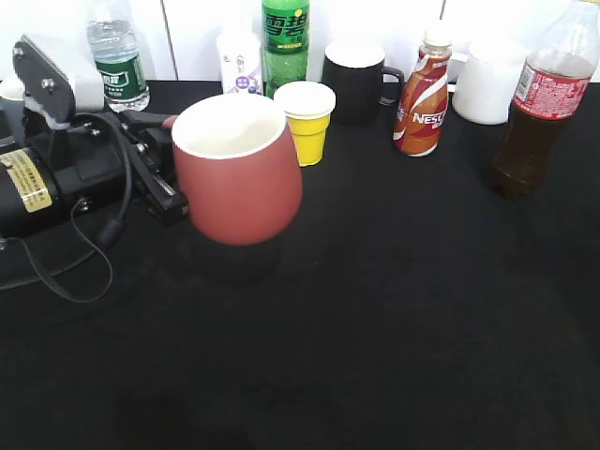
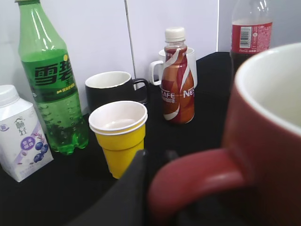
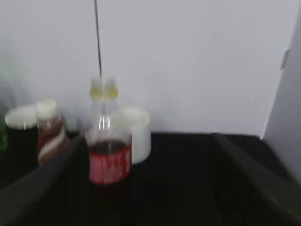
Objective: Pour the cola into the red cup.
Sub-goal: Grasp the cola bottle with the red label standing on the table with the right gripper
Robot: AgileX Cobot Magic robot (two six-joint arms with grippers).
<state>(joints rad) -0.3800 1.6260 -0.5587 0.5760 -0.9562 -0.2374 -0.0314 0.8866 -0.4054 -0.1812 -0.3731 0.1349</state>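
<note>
The red cup (image 1: 239, 173) is a brick-red mug with a white, empty inside, held slightly tilted well above the black table at the left. My left gripper (image 1: 161, 164) is shut on its loop handle (image 2: 197, 179); the left wrist view shows the gripper (image 2: 157, 162) around the handle. The cola bottle (image 1: 539, 103), with a red label and dark liquid, stands at the far right. In the blurred right wrist view the cola bottle (image 3: 110, 157) stands ahead of my right gripper (image 3: 149, 141), which is open and empty. The right gripper is out of the exterior view.
Along the back stand a water bottle (image 1: 117, 66), a small carton (image 1: 240, 64), a green soda bottle (image 1: 285, 42), a yellow cup (image 1: 307, 122), a black mug (image 1: 356, 82), a Nescafe bottle (image 1: 422, 94) and a white mug (image 1: 487, 84).
</note>
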